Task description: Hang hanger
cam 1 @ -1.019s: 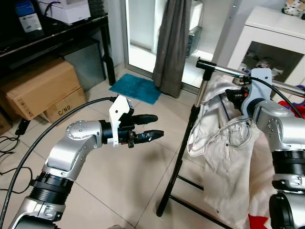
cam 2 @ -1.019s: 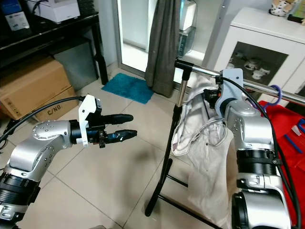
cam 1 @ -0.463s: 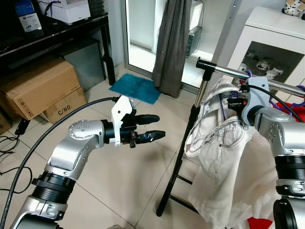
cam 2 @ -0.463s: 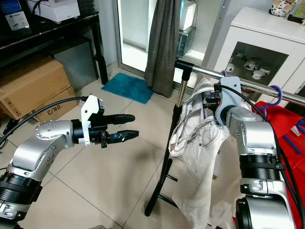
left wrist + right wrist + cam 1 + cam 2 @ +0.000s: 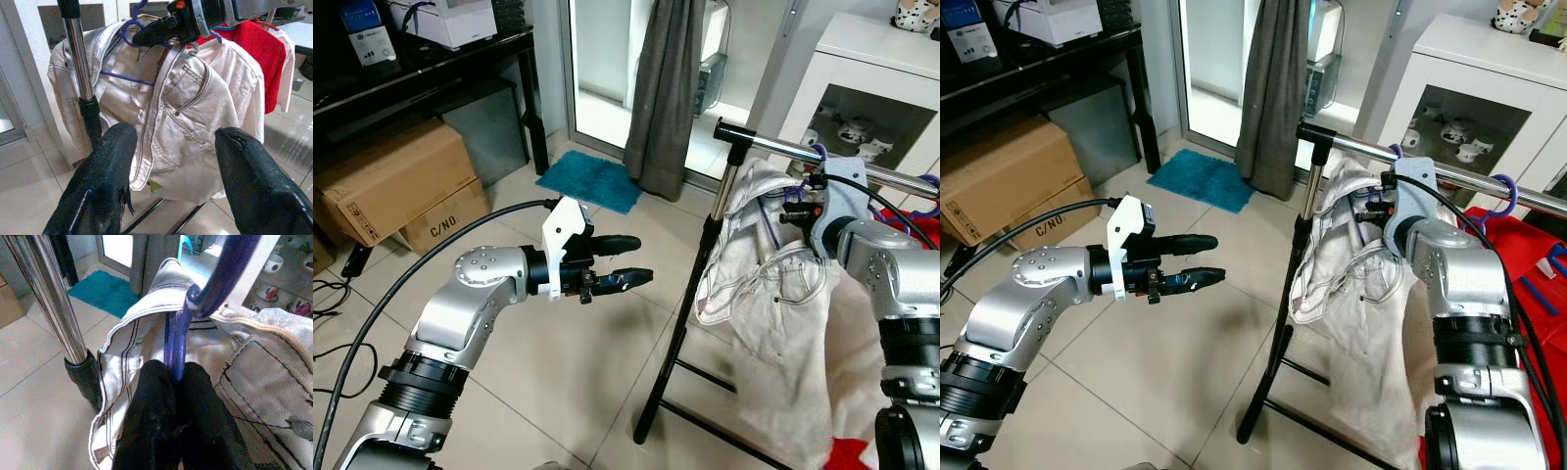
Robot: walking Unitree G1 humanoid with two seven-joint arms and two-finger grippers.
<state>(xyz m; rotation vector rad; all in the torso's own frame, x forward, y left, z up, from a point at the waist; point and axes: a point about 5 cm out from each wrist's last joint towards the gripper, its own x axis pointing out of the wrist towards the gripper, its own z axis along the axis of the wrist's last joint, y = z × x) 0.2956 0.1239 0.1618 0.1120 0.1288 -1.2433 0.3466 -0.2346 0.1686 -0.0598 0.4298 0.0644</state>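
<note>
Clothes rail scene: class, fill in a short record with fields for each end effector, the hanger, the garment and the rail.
right end effector: shut on the purple hanger, up beside the rail
purple hanger: carries the white garment; hook at the rail, whether seated cannot be told
white garment: draped on the hanger, hanging down beside the rail's upright
clothes rail: chrome bar on a black-footed upright
left end effector: open, holding nothing, out over the tiled floor, apart from the rail
</note>
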